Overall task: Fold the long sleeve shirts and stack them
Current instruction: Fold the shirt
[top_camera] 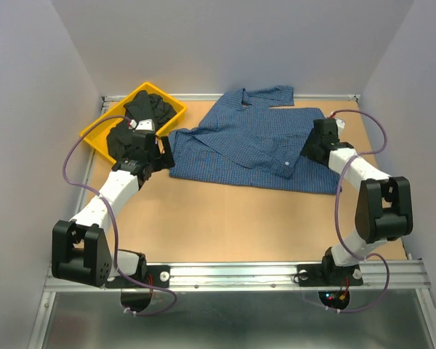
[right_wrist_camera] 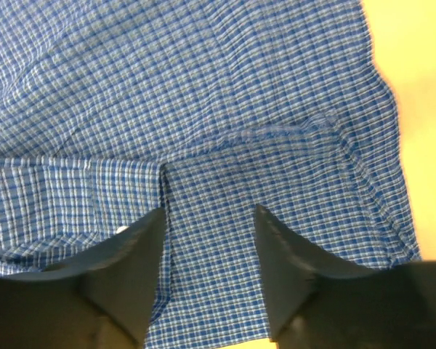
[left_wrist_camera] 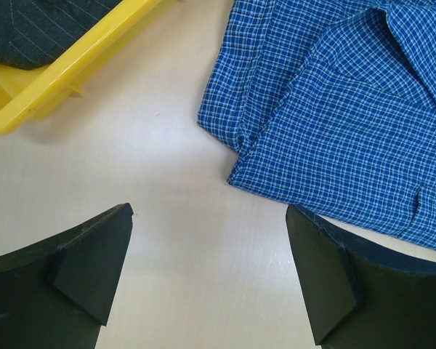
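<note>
The blue fine-checked cloth shirt (top_camera: 247, 145) lies spread on the tan worktop (top_camera: 225, 218), and the striped black shirt (top_camera: 149, 109) waits in a yellow plastic tray (top_camera: 94, 125). The left tool (left_wrist_camera: 209, 214) at its edge and the right tool (right_wrist_camera: 209, 211) above it are both spread apart, seemingly ready to pinch a fold.

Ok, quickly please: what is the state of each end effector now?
Left end effector: open, holding nothing.
Right end effector: open over the blue shirt, holding nothing.
</note>
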